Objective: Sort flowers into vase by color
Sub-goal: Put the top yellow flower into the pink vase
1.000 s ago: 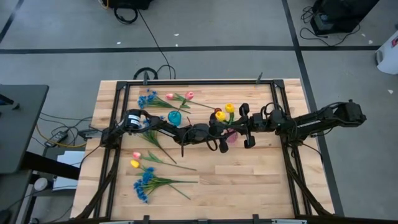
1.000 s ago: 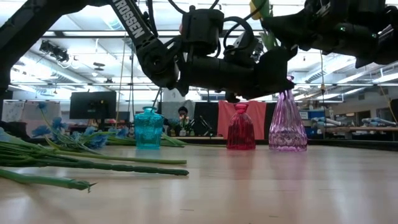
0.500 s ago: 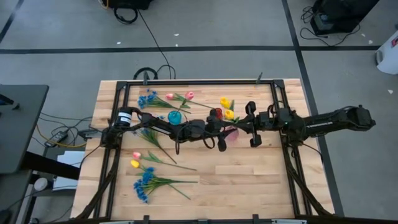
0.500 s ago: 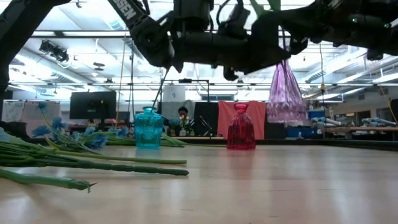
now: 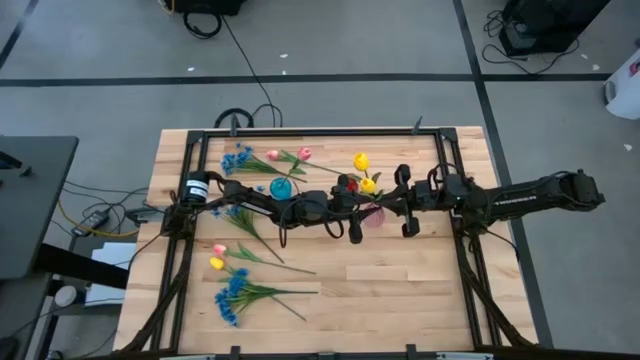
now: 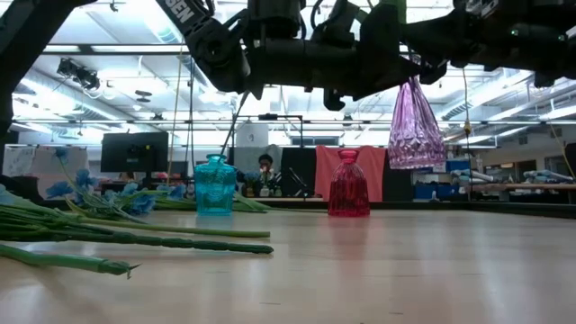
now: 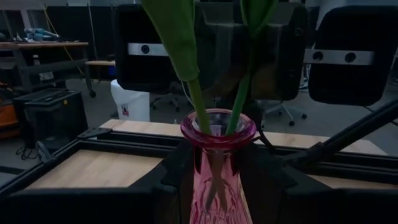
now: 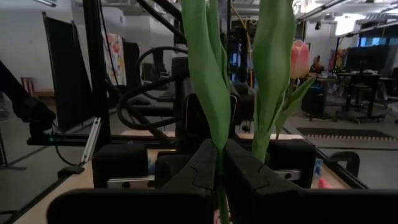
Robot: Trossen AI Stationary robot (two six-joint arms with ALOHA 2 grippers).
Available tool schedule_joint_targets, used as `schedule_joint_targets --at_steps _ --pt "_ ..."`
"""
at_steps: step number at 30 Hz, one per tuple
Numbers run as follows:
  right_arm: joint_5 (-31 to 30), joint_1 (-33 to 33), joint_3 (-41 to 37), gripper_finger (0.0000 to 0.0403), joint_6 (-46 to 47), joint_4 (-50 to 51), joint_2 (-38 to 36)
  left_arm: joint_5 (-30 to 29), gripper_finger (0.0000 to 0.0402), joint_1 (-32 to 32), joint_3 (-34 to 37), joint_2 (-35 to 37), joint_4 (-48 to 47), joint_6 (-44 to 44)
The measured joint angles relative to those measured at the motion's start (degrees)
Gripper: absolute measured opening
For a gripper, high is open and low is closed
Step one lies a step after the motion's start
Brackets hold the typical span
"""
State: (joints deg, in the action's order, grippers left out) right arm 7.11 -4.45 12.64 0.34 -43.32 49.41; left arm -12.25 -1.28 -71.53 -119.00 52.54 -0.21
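Observation:
Two yellow tulips (image 5: 364, 172) stand with their green stems (image 7: 198, 107) in the neck of a pink glass vase (image 6: 414, 126), which hangs above the table. My left gripper (image 5: 357, 222) reaches in from the table's left and is shut on the vase (image 7: 217, 168). My right gripper (image 5: 386, 200) comes from the table's right and is shut on a tulip stem (image 8: 219, 124) above the vase. A teal vase (image 6: 214, 185) and a red vase (image 6: 348, 184) stand on the table. My left gripper pinches the pink vase just below its flared neck (image 7: 217, 146), one finger on each side. The fingers come level from the table's left. The vase is lifted clear of the table, about upright, its mouth up. My right gripper pinches one tulip's green stem (image 8: 220, 154) between its two shut fingers, lying across the stem. The stem stands upright through the hold, its lower end in the vase. The second stem (image 8: 264, 134) passes behind one finger; whether it is held too I cannot tell.
Pink tulips (image 5: 288, 155) and a blue spray (image 5: 235, 158) lie at the far left. Another blue spray (image 5: 240, 215) lies under my left arm. A pink tulip (image 5: 219, 249), a yellow tulip (image 5: 216, 263) and a blue spray (image 5: 232, 295) lie near left.
The pink vase has been lifted off the table and now hangs clear of it, with the tulip stems still in its neck. My left gripper has risen with it. The yellow blooms have shifted a little toward the table's far edge.

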Motion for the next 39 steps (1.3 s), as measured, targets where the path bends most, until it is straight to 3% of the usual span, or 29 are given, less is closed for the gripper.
schedule_joint_targets --at_steps 5,14,19,25,30,39 --pt "0.2 0.0 -0.06 0.0054 0.13 0.85 0.09 -0.04 0.0113 0.0 0.0 0.0 -0.03 -0.01" --pt "0.01 -0.5 -0.15 0.0168 1.36 6.89 -3.72 -0.02 0.0113 0.0 -0.02 0.0 -1.8 -0.2" --pt "-2.27 -1.68 -0.15 0.021 2.08 13.49 -8.06 -0.04 0.0113 0.0 -0.04 0.0 -2.95 -0.23" --pt "-9.31 -2.56 3.91 0.0224 3.04 30.33 -13.0 -1.33 0.0113 0.07 -0.04 0.0 -7.42 -0.23" --pt "-14.02 -3.22 7.62 0.0223 6.96 46.42 -12.89 -2.24 0.0113 0.15 -0.04 -0.99 -8.28 -0.24" --pt "-23.05 -3.26 11.13 0.0222 14.95 61.28 -12.93 -6.2 0.0113 2.87 -0.62 -6.39 -0.33 -0.46"
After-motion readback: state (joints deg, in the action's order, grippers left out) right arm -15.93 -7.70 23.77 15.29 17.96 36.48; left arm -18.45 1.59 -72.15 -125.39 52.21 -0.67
